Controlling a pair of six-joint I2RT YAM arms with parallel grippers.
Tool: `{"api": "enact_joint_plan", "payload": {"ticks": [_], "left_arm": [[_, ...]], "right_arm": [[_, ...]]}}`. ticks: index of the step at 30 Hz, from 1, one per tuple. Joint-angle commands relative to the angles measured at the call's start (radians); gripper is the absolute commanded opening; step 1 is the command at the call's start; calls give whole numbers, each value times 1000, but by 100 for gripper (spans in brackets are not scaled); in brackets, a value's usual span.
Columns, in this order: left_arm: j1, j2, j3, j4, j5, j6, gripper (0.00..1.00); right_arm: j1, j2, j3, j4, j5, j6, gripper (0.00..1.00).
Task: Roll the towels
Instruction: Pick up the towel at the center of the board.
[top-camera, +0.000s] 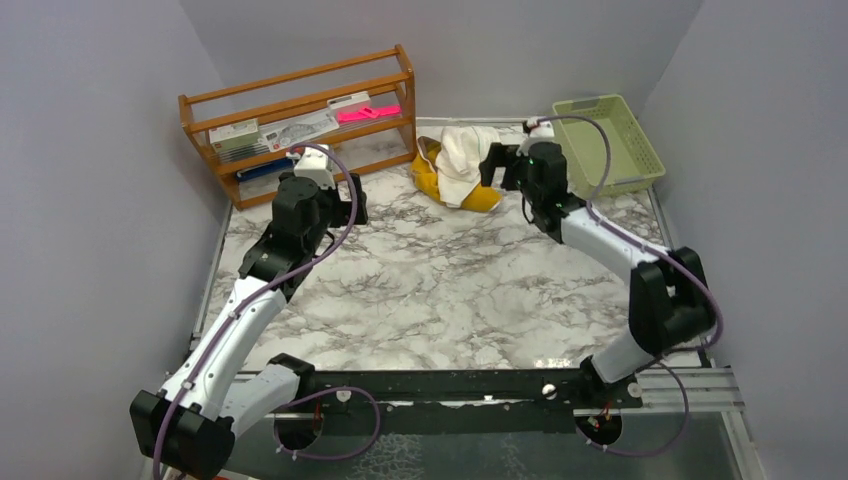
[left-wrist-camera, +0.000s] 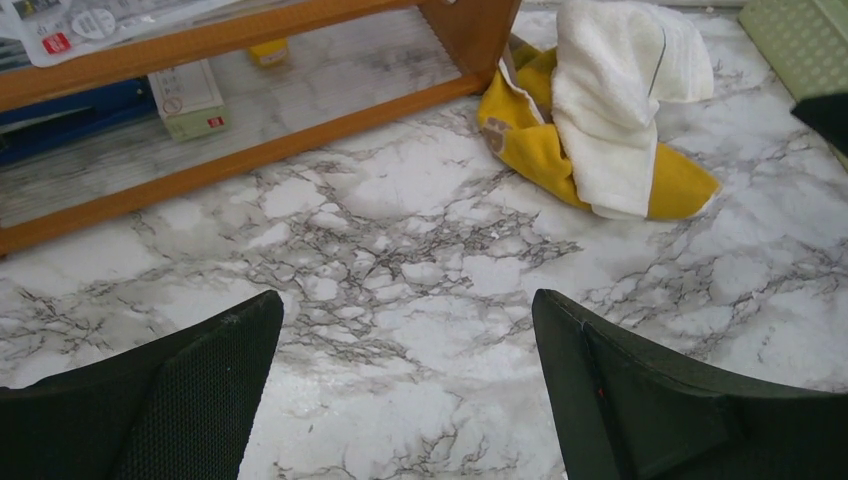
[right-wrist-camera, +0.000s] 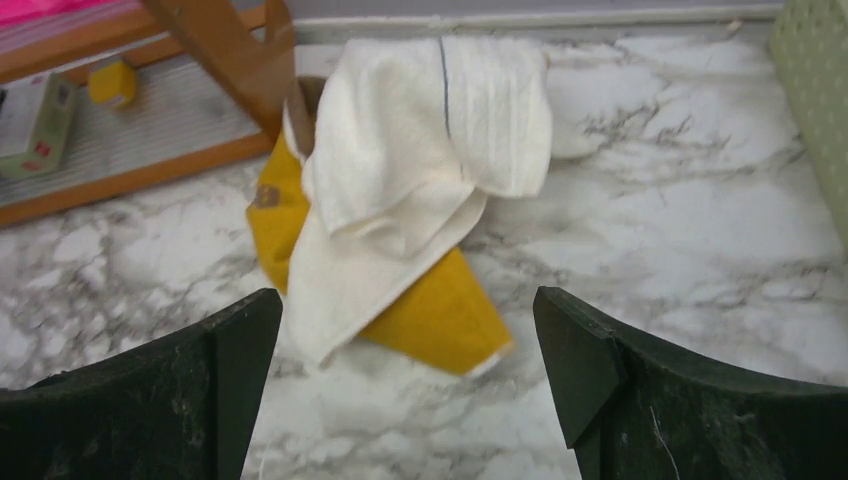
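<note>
- Because the cream-white towel lies crumpled over the mustard-yellow towel, much of the yellow is hidden (beside the wooden rack, far end of the table).
- Left gripper: jaws spread, empty.
- Right gripper: spread, empty, near the pile.
- Basket wholly in view at right.

The marble-patterned table is carrying a wooden rack at far left, a pale green basket at far right, and between them a mustard-yellow towel lying under a cream-white towel.
</note>
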Motion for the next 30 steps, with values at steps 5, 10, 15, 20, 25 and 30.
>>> {"api": "enact_joint_plan", "payload": {"ticks": [5, 10, 15, 20, 25, 30], "left_arm": [[7, 27, 20, -49, 110, -16, 99], [7, 36, 33, -47, 135, -9, 99], [7, 35, 29, -50, 148, -12, 99], [7, 16, 12, -53, 149, -13, 99], [7, -3, 2, -53, 143, -22, 99], [7, -19, 10, -52, 133, -19, 99]], "right_arm": [[-70, 503, 599, -259, -27, -139, 100], [-93, 882, 1065, -495, -131, -207, 100], [-98, 1162, 1461, -694, -156, -220, 93], [-100, 1020, 1287, -526, -164, -216, 3], [-99, 813, 1239, -430, -184, -209, 1], [-98, 606, 1205, -433, -233, -218, 1]]}}
